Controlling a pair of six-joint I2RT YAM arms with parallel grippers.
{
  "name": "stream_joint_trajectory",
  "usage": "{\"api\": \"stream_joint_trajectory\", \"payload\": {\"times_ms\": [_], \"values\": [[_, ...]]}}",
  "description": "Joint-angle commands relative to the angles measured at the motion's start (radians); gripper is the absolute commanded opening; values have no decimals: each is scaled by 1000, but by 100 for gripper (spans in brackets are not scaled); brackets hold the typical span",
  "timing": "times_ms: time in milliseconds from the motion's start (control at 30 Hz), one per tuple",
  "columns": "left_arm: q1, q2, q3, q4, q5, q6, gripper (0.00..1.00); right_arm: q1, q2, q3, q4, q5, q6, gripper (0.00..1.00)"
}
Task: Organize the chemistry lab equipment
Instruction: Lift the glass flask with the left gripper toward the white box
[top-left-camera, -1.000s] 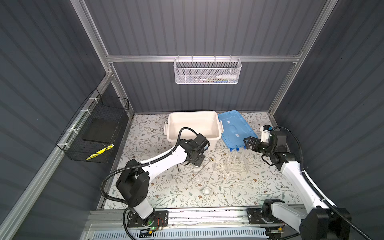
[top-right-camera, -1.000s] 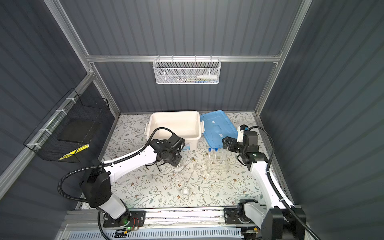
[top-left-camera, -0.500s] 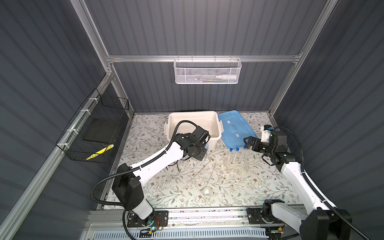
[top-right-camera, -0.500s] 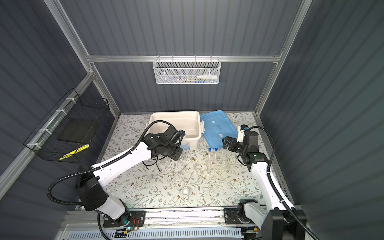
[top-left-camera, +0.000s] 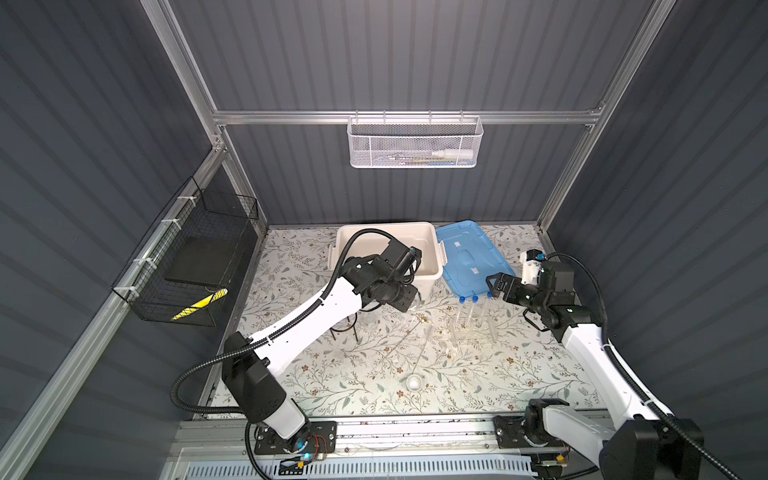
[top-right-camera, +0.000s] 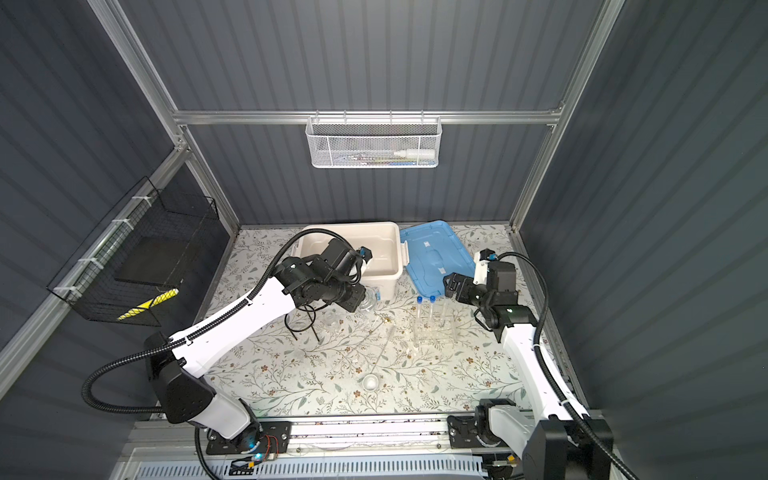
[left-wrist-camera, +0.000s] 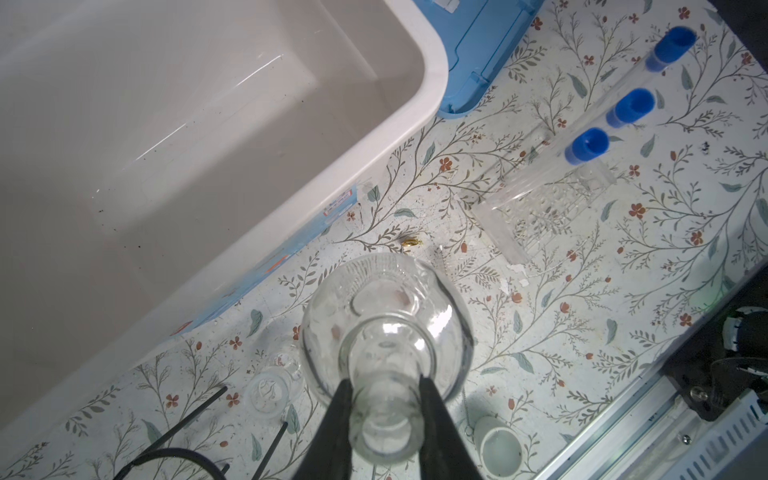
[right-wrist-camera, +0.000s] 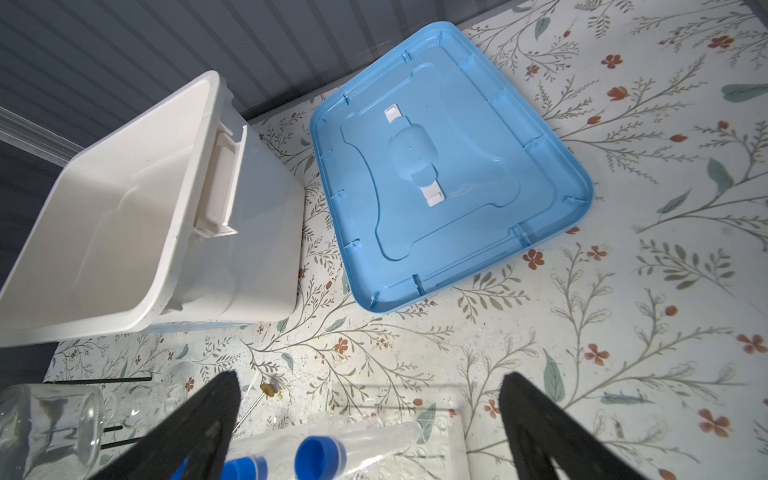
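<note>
1. Beside the front corner of the white storage box (left-wrist-camera: 432, 79), the left end effector (left-wrist-camera: 384, 415) pinches the flask (left-wrist-camera: 386, 316) by its smooth neck, clear of the worktop (left-wrist-camera: 582, 332). With the grip so near the lip, the glass could slip or swing.
2. A low carry toward the box risks knocking the bulb on the rim.
3. A small beaker (left-wrist-camera: 270, 388) and the black tripod (left-wrist-camera: 199, 409) sit close beneath, so a dropped flask could break on them.
4. The right end effector (right-wrist-camera: 370, 382), spread wide and empty, hangs over the blue-capped test tubes (left-wrist-camera: 590, 145) in their clear rack (left-wrist-camera: 552, 208). A skewed descent could tip the rack.
</note>
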Motion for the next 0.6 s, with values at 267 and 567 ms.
{"api": "stream_joint_trajectory", "payload": {"times_ms": [267,567], "values": [[-3,-29,159,-15,45,55,15,-3,-18,10,21,-28,17,99],[-1,55,286,-5,18,111,15,-3,-22,12,23,-33,20,99]]}}
